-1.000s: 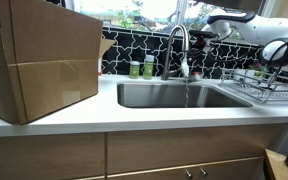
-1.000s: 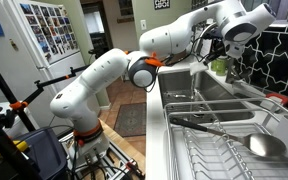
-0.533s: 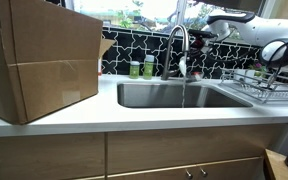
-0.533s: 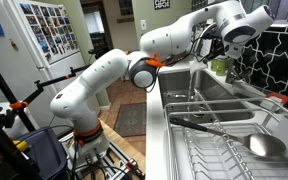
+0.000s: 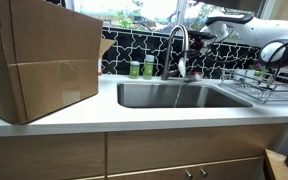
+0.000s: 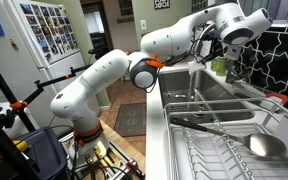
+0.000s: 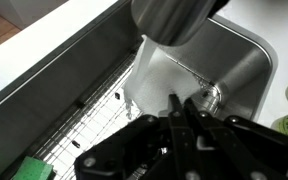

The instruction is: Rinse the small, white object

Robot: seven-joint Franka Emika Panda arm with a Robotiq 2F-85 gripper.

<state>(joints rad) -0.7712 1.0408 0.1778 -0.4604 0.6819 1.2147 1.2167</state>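
over sink [image 7: 236,72], arm [image 6: 174,40] stretched level by faucet [image 5: 177,42]; claw [image 7: 181,108] narrow, fingertips together, slanting down.

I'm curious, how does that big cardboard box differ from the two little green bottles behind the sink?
The cardboard box is brown and far bigger than the green bottles, rising well above them. In an exterior view, the box stands to the left of the sink, near the front edge of the white counter. The bottles sit at the back, against the black tiled wall beside the faucet. Both stand upright on that counter.
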